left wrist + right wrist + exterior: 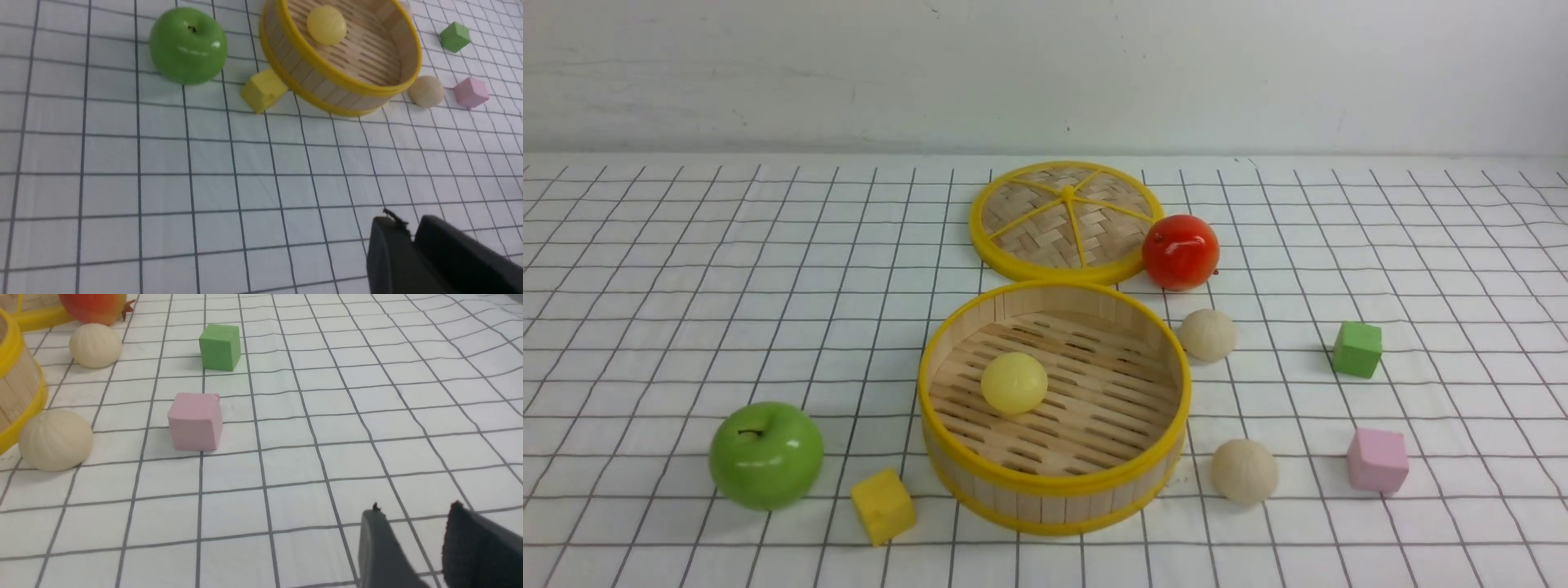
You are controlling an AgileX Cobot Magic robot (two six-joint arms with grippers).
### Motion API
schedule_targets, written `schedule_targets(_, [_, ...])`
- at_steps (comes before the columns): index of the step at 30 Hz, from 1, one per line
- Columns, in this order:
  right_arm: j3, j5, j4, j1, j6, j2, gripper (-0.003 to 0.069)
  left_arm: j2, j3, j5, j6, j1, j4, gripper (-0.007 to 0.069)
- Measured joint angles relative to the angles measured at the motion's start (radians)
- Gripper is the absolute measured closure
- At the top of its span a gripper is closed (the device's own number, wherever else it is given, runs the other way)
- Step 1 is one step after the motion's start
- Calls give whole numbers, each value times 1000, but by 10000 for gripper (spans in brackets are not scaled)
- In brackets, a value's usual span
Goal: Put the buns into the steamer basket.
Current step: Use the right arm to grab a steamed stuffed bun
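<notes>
The steamer basket (1054, 490) stands upright near the middle of the table. The pale yellow bun (1014, 382) lies on its slatted floor. One cream bun (1207, 334) sits on the cloth by the basket's far right side, and another (1244, 469) by its near right side. Neither gripper shows in the front view. In the left wrist view my left gripper (408, 222) is shut and empty, well short of the basket (327, 77). In the right wrist view my right gripper (412, 510) is open and empty above the cloth, apart from the near bun (55, 439) and the far bun (95, 345).
The flat woven lid (1066, 220) lies behind the basket, with a red fruit (1180, 251) at its right. A green apple (765, 455) and a yellow cube (882, 505) sit left of the basket. A green cube (1357, 349) and a pink cube (1377, 460) are at the right.
</notes>
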Motion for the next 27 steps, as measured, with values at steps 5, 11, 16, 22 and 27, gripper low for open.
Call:
schedule_targets(5, [0, 0, 0, 0, 0, 0, 418, -12, 24, 14, 44, 0, -7, 638])
schedule_targets(11, [0, 0, 0, 0, 0, 0, 418, -12, 27, 6, 80, 0, 6, 638])
schedule_targets(16, [0, 0, 0, 0, 0, 0, 418, -12, 27, 5, 83, 0, 7, 638])
schedule_targets(22, [0, 0, 0, 0, 0, 0, 418, -12, 27, 2, 83, 0, 12, 638])
schedule_targets(27, [0, 0, 0, 0, 0, 0, 418, -16, 56, -117, 84, 0, 102, 638])
